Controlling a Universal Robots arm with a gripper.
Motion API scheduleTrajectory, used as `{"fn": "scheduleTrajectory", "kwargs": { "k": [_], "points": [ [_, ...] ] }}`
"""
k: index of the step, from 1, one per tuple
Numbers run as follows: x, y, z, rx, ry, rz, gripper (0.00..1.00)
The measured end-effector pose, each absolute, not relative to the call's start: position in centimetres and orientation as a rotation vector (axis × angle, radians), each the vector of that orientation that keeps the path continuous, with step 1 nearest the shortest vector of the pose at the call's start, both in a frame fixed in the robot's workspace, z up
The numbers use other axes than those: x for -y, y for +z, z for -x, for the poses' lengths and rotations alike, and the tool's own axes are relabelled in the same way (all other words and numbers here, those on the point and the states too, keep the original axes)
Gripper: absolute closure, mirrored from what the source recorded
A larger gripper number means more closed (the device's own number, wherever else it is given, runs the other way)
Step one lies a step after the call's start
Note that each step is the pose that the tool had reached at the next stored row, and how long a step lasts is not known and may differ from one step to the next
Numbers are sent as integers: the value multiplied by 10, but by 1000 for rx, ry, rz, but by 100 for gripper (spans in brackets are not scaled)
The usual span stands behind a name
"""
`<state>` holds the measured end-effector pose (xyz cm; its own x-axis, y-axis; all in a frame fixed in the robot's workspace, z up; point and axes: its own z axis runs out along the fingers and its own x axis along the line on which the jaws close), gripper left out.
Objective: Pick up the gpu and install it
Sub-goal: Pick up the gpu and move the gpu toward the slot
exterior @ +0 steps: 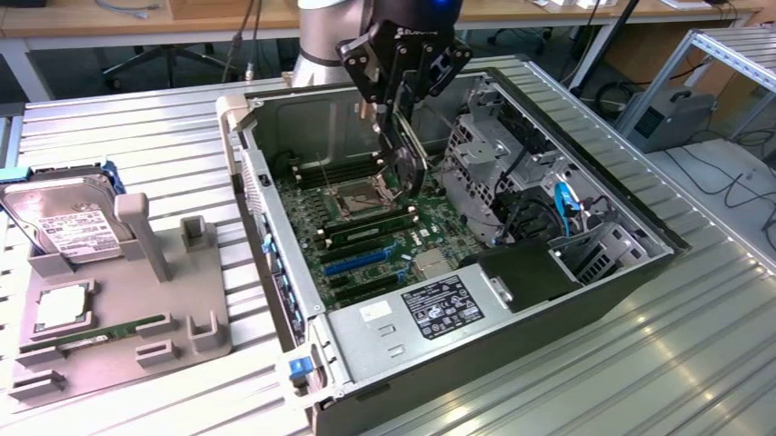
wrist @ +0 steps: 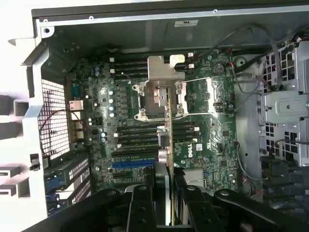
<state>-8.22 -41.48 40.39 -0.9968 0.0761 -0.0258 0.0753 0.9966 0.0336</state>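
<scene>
Pick-up stage: judged complete. Grips the gpu (exterior: 408, 163) by its upper edge, with the gripper (exterior: 393, 109) clamped on both faces of the card. Holds it upright, edge-down, inside the open computer case (exterior: 606, 272), above the motherboard (exterior: 363, 250). From the wrist view, presents the gpu (wrist: 171, 140) edge-on as a thin line running out from between the fingers (wrist: 145, 208), across the processor socket (wrist: 159, 99) and the memory slots (wrist: 140, 134).

Install stage: judged not yet done. In the exterior view, hangs above the board with no visible contact between the card's lower edge and any slot. Sits over the socket area, short of the blue expansion slot (exterior: 355, 263) further toward the near end of the case. Cannot tell how close the lower edge is to the board beneath.

Outside the case, to the exterior view's left: leaves the hard drive (exterior: 67, 222) and the green memory stick (exterior: 115, 329) in the grey fixture (exterior: 182, 341), well apart from the gripper
</scene>
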Motion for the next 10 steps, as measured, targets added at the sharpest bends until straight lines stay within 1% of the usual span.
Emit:
{"fn": "scheduleTrajectory", "kwargs": {
  "k": [10],
  "points": [
    [415,400,63,-3112,51,-118,73]
  ]
}}
